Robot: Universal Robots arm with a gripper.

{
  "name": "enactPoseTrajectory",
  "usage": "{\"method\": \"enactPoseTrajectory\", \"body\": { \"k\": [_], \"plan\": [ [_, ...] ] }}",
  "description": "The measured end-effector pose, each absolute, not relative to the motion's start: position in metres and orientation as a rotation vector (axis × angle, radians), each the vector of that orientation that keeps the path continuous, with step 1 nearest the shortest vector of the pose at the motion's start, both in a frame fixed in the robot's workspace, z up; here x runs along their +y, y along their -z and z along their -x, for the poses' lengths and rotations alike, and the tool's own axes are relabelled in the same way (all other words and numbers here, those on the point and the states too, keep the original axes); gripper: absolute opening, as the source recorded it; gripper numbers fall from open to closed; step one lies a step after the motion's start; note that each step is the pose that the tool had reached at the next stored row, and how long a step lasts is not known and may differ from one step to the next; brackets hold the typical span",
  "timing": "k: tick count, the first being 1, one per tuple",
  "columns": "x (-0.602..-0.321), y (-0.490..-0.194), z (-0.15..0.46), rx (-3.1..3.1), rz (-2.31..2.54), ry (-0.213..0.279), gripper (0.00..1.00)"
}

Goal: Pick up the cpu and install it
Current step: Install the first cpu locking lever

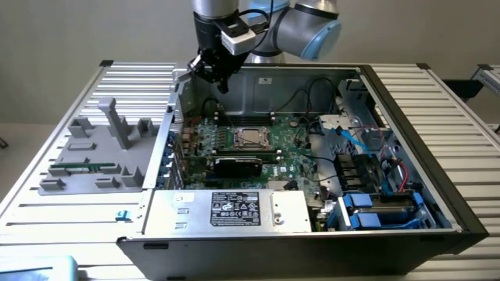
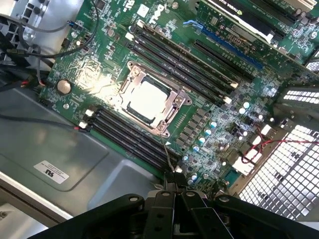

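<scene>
Well above cpu [image 2: 146, 101]; end effector [image 1: 222, 86] closed

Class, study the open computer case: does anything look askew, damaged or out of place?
Nothing stands out. The cpu lies flat and square inside its socket frame on the motherboard, and the memory slots beside it show no damage. The gripper hangs shut above the board, holding nothing.

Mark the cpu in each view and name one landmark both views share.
Exterior view: the cpu sits mid-case on the motherboard, just beyond the graphics card.
Wrist view: the cpu lies in the socket frame, between two banks of black memory slots.
Shared landmark: the graphics card.
</scene>
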State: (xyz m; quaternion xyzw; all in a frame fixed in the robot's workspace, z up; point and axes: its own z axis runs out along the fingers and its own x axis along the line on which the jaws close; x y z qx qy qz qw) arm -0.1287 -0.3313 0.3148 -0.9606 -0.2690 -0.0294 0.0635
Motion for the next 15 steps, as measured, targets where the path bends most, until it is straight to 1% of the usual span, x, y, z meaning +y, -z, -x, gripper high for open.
{"method": "enactPoseTrajectory", "body": {
  "k": [7, 11, 15],
  "plan": [
    [-0.3313, -0.3146, 0.1299, -0.705, 2.931, 0.096, 0.11],
    [-0.3337, -0.3145, 0.1311, -0.685, 2.921, 0.083, 0.11],
    [-0.3373, -0.3144, 0.1332, -0.673, 2.876, 0.089, 0.11]
  ]
}}
